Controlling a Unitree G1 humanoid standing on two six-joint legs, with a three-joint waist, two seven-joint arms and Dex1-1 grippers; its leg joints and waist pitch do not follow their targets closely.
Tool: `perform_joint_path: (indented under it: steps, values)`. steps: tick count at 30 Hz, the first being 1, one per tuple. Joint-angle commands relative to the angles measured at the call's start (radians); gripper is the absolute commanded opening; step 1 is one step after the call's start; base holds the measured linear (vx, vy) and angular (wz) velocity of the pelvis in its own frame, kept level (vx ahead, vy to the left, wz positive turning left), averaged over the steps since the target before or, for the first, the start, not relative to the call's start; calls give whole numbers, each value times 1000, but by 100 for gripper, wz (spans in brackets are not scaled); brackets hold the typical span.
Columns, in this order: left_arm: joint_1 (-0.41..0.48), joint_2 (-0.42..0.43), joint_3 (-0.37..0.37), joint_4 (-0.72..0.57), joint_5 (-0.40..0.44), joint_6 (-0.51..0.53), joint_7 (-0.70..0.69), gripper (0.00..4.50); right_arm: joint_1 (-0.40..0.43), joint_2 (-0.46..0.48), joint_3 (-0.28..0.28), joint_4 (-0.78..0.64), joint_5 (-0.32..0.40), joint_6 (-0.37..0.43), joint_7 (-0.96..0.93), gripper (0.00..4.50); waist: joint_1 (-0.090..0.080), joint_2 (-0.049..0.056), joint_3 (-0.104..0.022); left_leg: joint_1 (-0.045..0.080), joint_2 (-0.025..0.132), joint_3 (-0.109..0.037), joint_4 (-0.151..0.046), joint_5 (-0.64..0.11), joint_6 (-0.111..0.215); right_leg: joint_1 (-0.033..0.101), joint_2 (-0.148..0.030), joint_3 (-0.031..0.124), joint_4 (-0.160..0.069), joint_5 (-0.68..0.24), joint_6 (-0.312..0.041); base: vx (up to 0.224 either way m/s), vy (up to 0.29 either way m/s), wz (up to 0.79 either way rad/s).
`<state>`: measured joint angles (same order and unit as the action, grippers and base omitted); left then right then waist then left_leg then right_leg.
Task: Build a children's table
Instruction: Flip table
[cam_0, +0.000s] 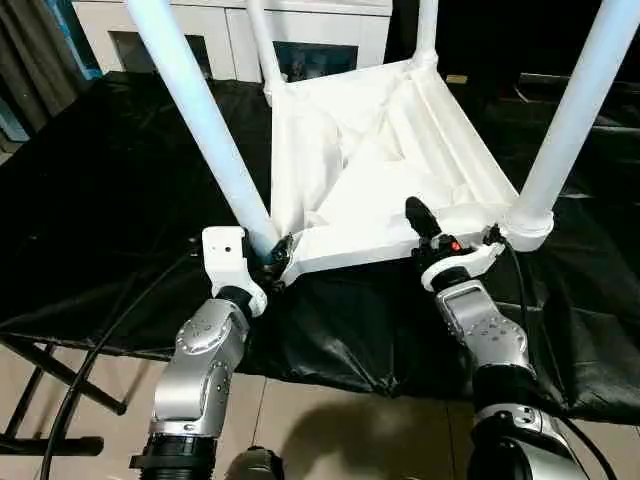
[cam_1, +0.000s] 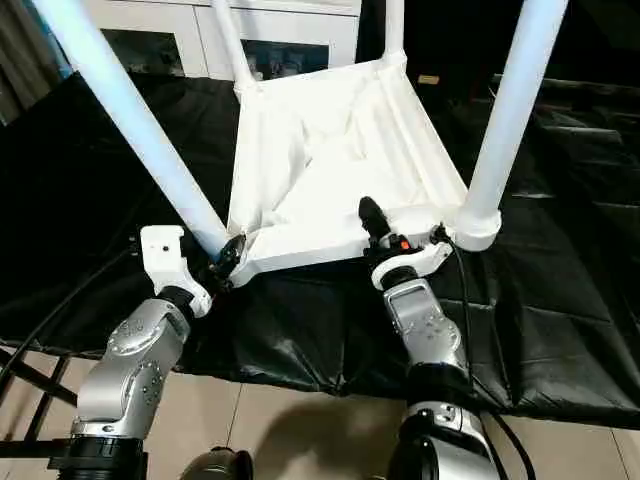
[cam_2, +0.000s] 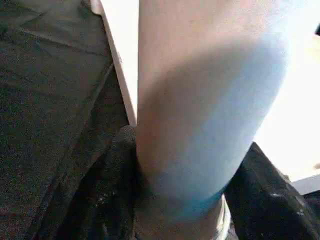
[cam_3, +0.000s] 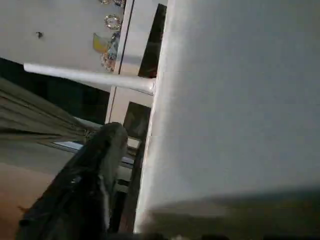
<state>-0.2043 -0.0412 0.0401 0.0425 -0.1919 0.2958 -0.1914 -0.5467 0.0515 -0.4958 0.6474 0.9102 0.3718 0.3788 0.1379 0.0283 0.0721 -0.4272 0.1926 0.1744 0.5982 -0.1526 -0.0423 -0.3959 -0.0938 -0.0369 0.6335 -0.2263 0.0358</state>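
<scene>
The children's table (cam_0: 370, 170) lies upside down on a counter (cam_0: 120, 190) draped in black sheeting, ribbed underside facing up. All four white tubular legs stand seated in the corner sockets and rise out of the top of the head views: near-left leg (cam_0: 200, 120), near-right leg (cam_0: 575, 120), far-left leg (cam_0: 262, 45), far-right leg (cam_0: 427, 30).

Left gripper (cam_0: 277, 255): positioned at the near-left corner of the table, at the base of the near-left leg where it meets its socket. In the left wrist view the leg fills the space directly ahead of the gripper, with a black finger (cam_2: 120, 165) lying against its side. The fingers appear closed around the leg base, though the far finger is largely hidden behind the tube. The left forearm (cam_0: 205, 355) rises from the lower edge of the head view, angled up and slightly inward, wrist bent toward the corner.

Right gripper (cam_0: 425, 222): set on the near edge of the table top, just inward of the near-right socket. One black finger (cam_0: 418, 215) stands above the edge on the ribbed side; the right wrist view shows a finger (cam_3: 85, 175) alongside the white panel. The fingers are not yet clamped on the edge. The right forearm (cam_0: 490, 335) rises from the lower right, tilted inward toward the edge.

A white cabinet (cam_0: 225, 30) with glass doors stands behind the counter.
</scene>
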Motion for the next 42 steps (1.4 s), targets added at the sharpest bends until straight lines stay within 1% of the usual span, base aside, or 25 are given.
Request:
perform_joint_path:
  steps: [1, 4, 5, 6, 7, 8, 9, 10, 11, 13, 18, 19, 20, 21, 24, 26, 27, 28, 30, 32, 33, 35, 37, 39, 42]
  values:
    - [-23, -30, -11, -29, -46, -30, -22, 214, -26, -4, -9, 16, 19, 16, 0, 290, -2, -10, -88, 35, 28, -3, -55, -35, 69, 40, -38, 18, -51, 138, -228, 0, 0, 0]
    - [-26, -30, -11, -24, -44, -39, -25, 214, -35, -10, -19, 31, 16, 14, -3, 278, -2, -11, -89, 32, 27, -2, -52, -25, 76, 40, -38, 18, -50, 157, -233, 0, 0, 0]
    - [-28, -25, -15, -23, -38, -43, -24, 214, -39, -13, -24, 34, 12, 10, -4, 256, -1, -11, -90, 32, 27, -1, -52, -30, 76, 39, -38, 18, -50, 154, -235, 0, 0, 0]
    - [-29, -25, -15, -21, -40, -47, -27, 214, -40, -13, -25, 35, 10, 7, -6, 256, -1, -11, -91, 32, 28, -1, -51, -27, 77, 40, -38, 18, -49, 157, -235, 0, 0, 0]
    - [-30, -24, -14, -22, -39, -48, -27, 270, -42, -15, -26, 36, 6, 0, -10, 241, -1, -9, -91, 32, 28, -2, -51, -26, 78, 39, -39, 17, -48, 157, -236, 0, 0, 0]
    - [-30, -24, -14, -22, -39, -48, -27, 284, -42, -15, -26, 36, 6, 0, -10, 237, -1, -9, -90, 31, 28, -2, -51, -32, 76, 38, -38, 17, -48, 152, -236, 0, 0, 0]
    - [-31, -18, -5, -18, -34, -47, -20, 284, -49, -22, -27, 43, -12, -30, -24, 237, 0, -7, -93, 33, 29, -2, -49, -35, 73, 38, -39, 17, -47, 150, -238, 0, 0, 0]
    - [-31, -17, -2, -17, -34, -47, -19, 287, -51, -24, -28, 45, -16, -38, -28, 214, 1, -7, -93, 33, 29, -2, -49, -37, 70, 37, -40, 18, -47, 147, -242, 0, 0, 0]
    - [-31, -15, 1, -16, -34, -46, -18, 287, -52, -25, -30, 46, -18, -43, -30, 214, 3, -7, -91, 32, 30, -1, -51, -49, 64, 35, -40, 18, -49, 133, -245, 0, 0, 0]
    - [-24, 7, 32, -34, -41, -50, -16, 321, -64, -32, -43, 42, -36, -84, -58, 206, 2, -5, -93, 34, 30, -1, -51, -63, 55, 35, -39, 17, -49, 124, -246, 0, 0, 0]
    - [17, 51, 67, -68, -63, -50, -50, 363, -78, -49, -43, 14, -75, -141, -90, 203, 3, 0, -94, 31, 29, -2, -54, -93, 41, 35, -41, 17, -52, 63, -226, 0, 0, 0]
    - [48, 76, 71, -87, -65, -52, -79, 370, -81, -63, -37, 2, -100, -161, -103, 203, 3, 2, -95, 31, 29, -3, -54, -95, 36, 35, -40, 17, -52, 62, -220, 0, 0, 0]
    - [67, 96, 57, -100, -60, -58, -109, 375, -81, -74, -28, -2, -122, -176, -110, 203, 5, 4, -99, 33, 30, -4, -53, -93, 32, 34, -41, 16, -52, 62, -216, 0, 0, 0]
    - [88, 121, 34, -118, -45, -77, -143, 375, -82, -86, -16, -6, -150, -198, -116, 203, 3, 3, -97, 32, 28, -2, -54, -95, 31, 34, -38, 16, -53, 58, -214, 0, 0, 0]
    - [144, 180, -42, -190, -28, -139, -244, 410, -90, -117, 1, -32, -202, -245, -141, 202, 15, 8, -98, 41, 33, -1, -55, -123, 23, 25, -36, 18, -58, 12, -193, 0, 0, 0]
    - [167, 206, -80, -242, -27, -158, -291, 424, -95, -138, 11, -64, -240, -272, -166, 202, 28, 14, -95, 51, 36, 4, -58, -178, -3, 12, -34, 21, -64, -44, -181, 0, 0, 0]
    - [174, 217, -94, -259, -27, -157, -307, 434, -95, -146, 16, -76, -259, -284, -180, 202, 29, 13, -94, 52, 36, 4, -61, -197, -10, 11, -34, 22, -65, -61, -175, 0, 0, 0]
    - [177, 225, -101, -268, -24, -154, -313, 443, -94, -155, 26, -85, -279, -290, -188, 202, 30, 19, -90, 52, 36, 4, -68, -254, -38, 6, -33, 24, -70, -119, -152, 0, 0, 0]
    - [181, 236, -107, -283, -20, -157, -318, 448, -91, -166, 38, -103, -307, -295, -205, 202, 28, 14, -90, 49, 34, 3, -71, -274, -50, 9, -35, 25, -71, -142, -135, 0, 0, 0]
    - [174, 250, -105, -311, -11, -156, -315, 448, -74, -193, 80, -152, -388, -301, -242, 202, 22, 10, -92, 45, 30, 3, -73, -276, -60, 12, -35, 26, -72, -158, -107, 0, 0, 0]
    - [164, 257, -102, -319, 0, -166, -313, 450, -62, -204, 104, -178, -429, -307, -253, 202, 19, 7, -92, 45, 29, 5, -73, -273, -57, 11, -34, 26, -74, -158, -98, 0, 0, 0]
    - [151, 268, -101, -325, 13, -195, -315, 450, -51, -210, 125, -207, -461, -306, -271, 202, 16, 2, -90, 41, 28, 6, -73, -265, -47, 10, -35, 26, -78, -179, -82, 0, 0, 0]
    - [131, 282, -94, -338, 5, -196, -324, 450, -36, -220, 146, -242, -497, -301, -294, 202, 13, 5, -92, 43, 27, 7, -73, -261, -52, 7, -34, 26, -79, -202, -68, 0, 0, 0]
    - [114, 295, -93, -348, 6, -187, -330, 450, -26, -231, 167, -268, -529, -294, -304, 202, 10, -2, -89, 43, 26, 9, -75, -275, -55, 5, -34, 26, -81, -220, -61, 0, 0, 0]
    - [77, 330, -95, -368, 16, -160, -345, 450, -7, -247, 204, -309, -593, -306, -327, 203, 3, -2, -90, 43, 25, 5, -78, -305, -64, 5, -34, 25, -83, -248, -40, 0, 0, 0]
